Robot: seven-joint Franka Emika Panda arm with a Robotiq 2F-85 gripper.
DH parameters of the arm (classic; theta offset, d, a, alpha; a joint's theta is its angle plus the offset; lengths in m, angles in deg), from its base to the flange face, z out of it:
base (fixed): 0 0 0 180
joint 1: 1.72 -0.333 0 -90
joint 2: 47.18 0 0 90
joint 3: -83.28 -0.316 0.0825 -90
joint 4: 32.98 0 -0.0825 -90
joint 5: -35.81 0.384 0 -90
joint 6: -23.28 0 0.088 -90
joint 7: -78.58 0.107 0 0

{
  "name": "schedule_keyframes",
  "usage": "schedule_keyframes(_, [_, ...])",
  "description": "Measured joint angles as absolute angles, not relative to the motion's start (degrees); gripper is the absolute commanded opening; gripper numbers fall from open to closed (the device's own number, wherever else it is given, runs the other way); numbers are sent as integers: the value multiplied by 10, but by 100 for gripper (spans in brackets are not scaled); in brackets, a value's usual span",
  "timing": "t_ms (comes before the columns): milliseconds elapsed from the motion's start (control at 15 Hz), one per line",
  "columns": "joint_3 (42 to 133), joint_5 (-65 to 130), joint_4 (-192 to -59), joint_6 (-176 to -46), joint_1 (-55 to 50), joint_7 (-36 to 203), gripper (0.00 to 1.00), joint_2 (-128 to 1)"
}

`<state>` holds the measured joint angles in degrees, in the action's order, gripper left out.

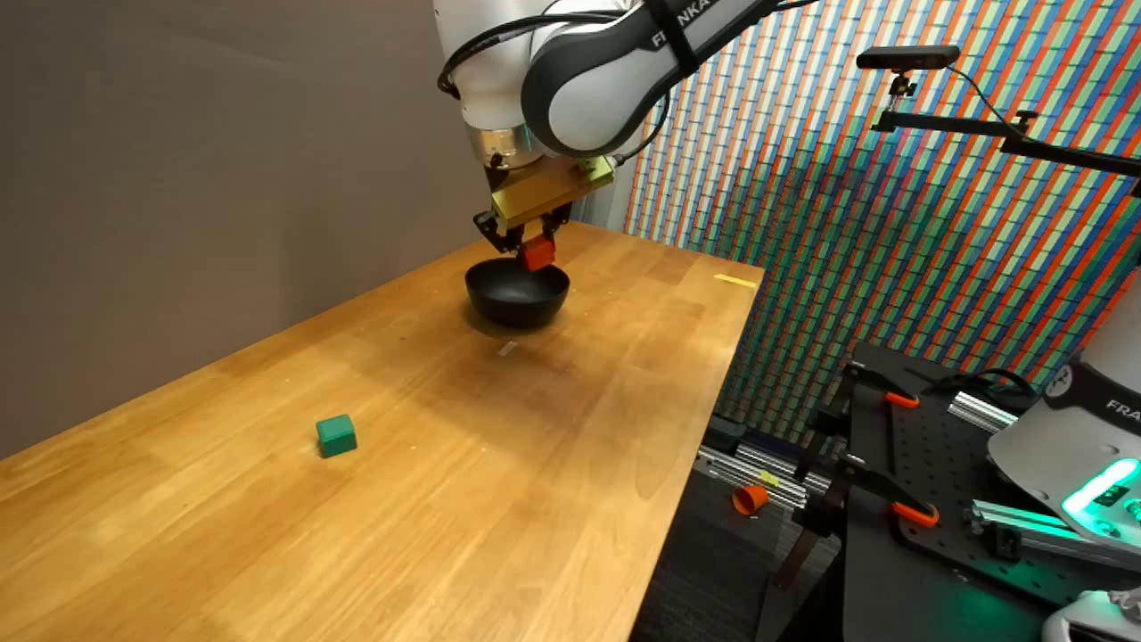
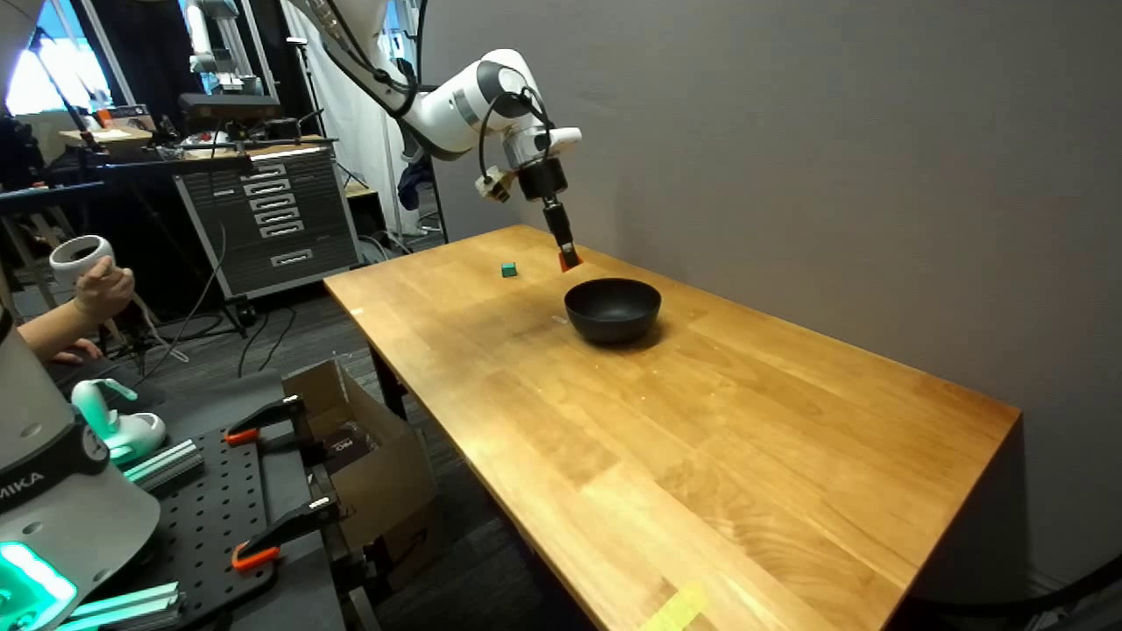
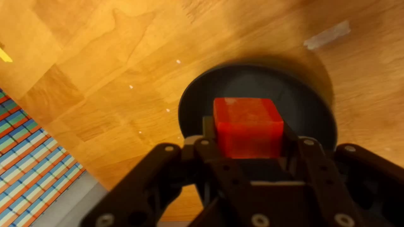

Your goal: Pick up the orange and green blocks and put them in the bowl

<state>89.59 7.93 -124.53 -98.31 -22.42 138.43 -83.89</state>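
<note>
The orange block, red-orange in these views, is between the fingers of my gripper (image 1: 537, 245). The block (image 1: 537, 253) also shows in the wrist view (image 3: 249, 126), with a finger against each side. The black bowl (image 1: 517, 303) stands upright on the table. In the wrist view the bowl (image 3: 303, 110) lies under and behind the held block. My gripper is above the bowl's rim, near its far side in an exterior view (image 2: 569, 254). The green block (image 1: 336, 436) rests on the table, well apart from the bowl, and shows in an exterior view (image 2: 508, 270).
The wooden table (image 1: 499, 499) runs along a grey wall (image 2: 789, 175). Yellow tape (image 1: 735, 280) marks one end of it. My own base (image 2: 61, 491) stands on a black table beside it. A person's hand (image 2: 103, 289) holds a controller at the side.
</note>
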Motion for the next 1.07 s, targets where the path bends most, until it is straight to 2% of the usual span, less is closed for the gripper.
schedule_keyframes(67, [900, 79, -1221, -978, -215, 1382, 71, -857])
schedule_keyframes(200, [906, 79, -1170, -966, -198, 1373, 77, -895])
schedule_keyframes(400, [903, 95, -1104, -953, -183, 1351, 100, -942])
schedule_keyframes(1067, [766, 311, -1044, -936, -207, 1220, 100, -964])
